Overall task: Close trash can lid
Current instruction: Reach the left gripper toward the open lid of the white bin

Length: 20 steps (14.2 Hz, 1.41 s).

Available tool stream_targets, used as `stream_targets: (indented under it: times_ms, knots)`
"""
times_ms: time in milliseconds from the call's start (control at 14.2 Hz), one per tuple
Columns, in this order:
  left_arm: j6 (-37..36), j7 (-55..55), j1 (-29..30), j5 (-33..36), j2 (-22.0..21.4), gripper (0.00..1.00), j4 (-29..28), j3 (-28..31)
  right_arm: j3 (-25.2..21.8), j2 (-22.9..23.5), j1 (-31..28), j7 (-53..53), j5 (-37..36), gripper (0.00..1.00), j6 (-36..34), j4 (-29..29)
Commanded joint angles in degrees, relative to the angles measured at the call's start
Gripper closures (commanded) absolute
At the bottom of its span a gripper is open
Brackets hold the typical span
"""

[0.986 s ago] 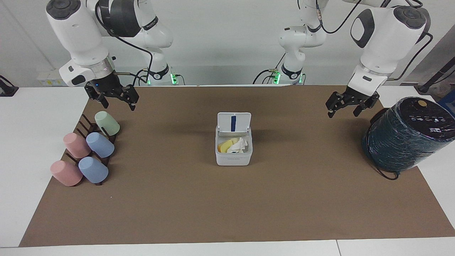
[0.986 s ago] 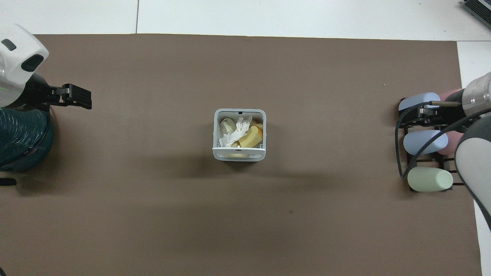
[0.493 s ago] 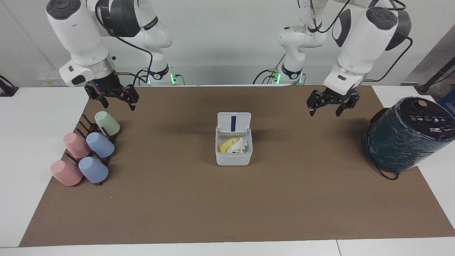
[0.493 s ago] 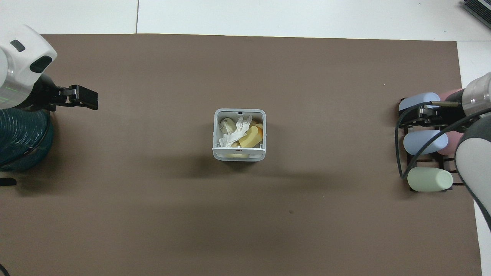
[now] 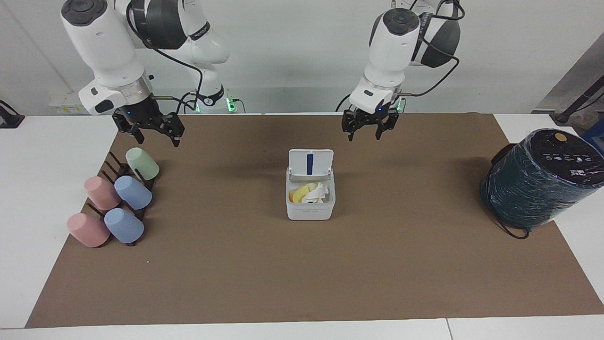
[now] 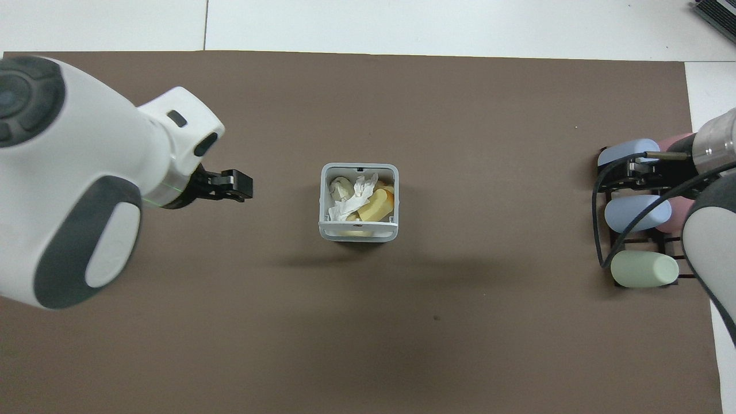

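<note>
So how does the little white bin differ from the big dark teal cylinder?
The trash can is small, white and square; the teal cylinder is far larger, dark and round. The trash can stands open mid-mat, its lid raised, rubbish showing; the cylinder sits closed at the left arm's end. Both stand on the mat.

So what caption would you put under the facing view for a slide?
Left gripper open above the mat near the trash can, whose lid stands upright; right gripper waits over the cup rack.

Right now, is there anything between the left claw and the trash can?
No. The overhead view shows only bare brown mat between the left claw and the trash can. Its lid stands open, untouched.
</note>
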Motion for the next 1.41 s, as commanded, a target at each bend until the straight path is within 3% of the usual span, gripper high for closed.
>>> stream_targets:
  times_ms: [0, 211, 704, 1338]
  knots:
    - [6.8, -5.7, -4.5, -1.2, -4.4, 0.49, -7.6, 1.1, 0.6, -0.9, -0.7, 0.4, 0.3, 0.00, 0.0, -0.9]
    - [10.1, -9.7, -8.7, -1.5, -4.5, 0.61, -9.8, 1.1, 0.6, -0.9, -0.7, 0.4, 0.3, 0.00, 0.0, -0.9]
    - [28.4, -11.9, -11.0, -2.0, -0.8, 0.90, -11.9, 1.1, 0.6, -0.9, -0.7, 0.4, 0.3, 0.00, 0.0, -0.9]
    - [45.0, -11.6, -6.0, -2.1, 7.7, 0.92, -9.9, 1.1, 0.6, -0.9, -0.7, 0.4, 0.3, 0.00, 0.0, -0.9]
